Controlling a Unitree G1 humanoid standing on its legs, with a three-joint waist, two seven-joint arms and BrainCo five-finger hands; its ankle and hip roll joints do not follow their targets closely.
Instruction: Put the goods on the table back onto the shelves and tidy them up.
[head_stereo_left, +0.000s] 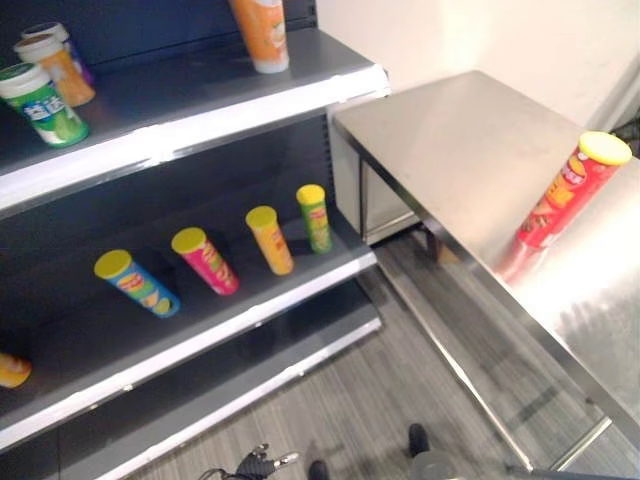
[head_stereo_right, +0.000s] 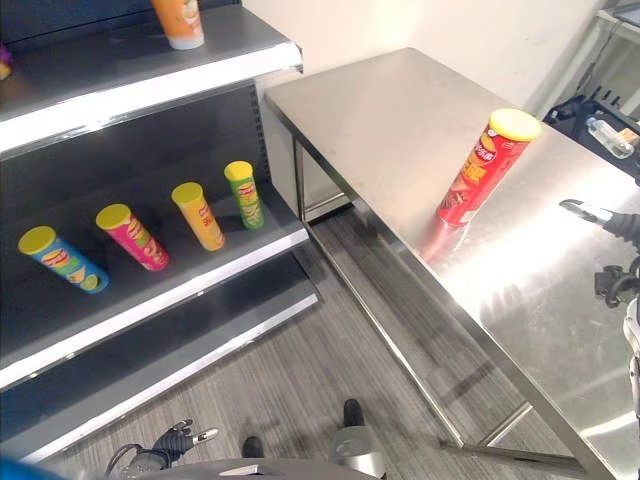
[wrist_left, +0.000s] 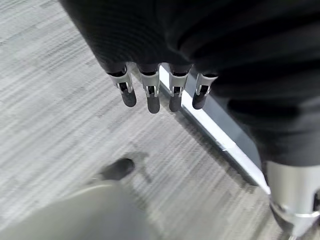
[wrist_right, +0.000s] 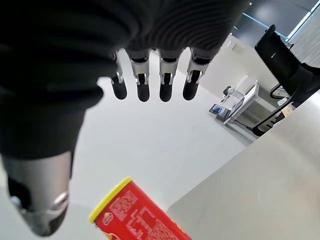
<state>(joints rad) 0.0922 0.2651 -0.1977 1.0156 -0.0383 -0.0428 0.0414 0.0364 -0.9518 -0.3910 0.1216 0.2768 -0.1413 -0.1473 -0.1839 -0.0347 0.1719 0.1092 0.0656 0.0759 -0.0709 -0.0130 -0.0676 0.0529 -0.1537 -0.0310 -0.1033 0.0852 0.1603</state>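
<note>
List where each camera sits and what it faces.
Left eye view: head, down at shelves, table, red can.
Right eye view: head, same scene; right robot hand at edge.
Left wrist view: left robot hand open over floor.
Right wrist view: open fingers above the can.
Shared: the red can.

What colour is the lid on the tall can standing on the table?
Yellow. The red can has a yellow lid, clearest in the right eye view.

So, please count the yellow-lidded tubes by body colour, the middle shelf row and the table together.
Blue tube: 1
Pink tube: 1
Orange tube: 1
Green tube: 1
Red tube, on the table: 1
Total: 5
Cut-off item at far left: uncounted.
</note>
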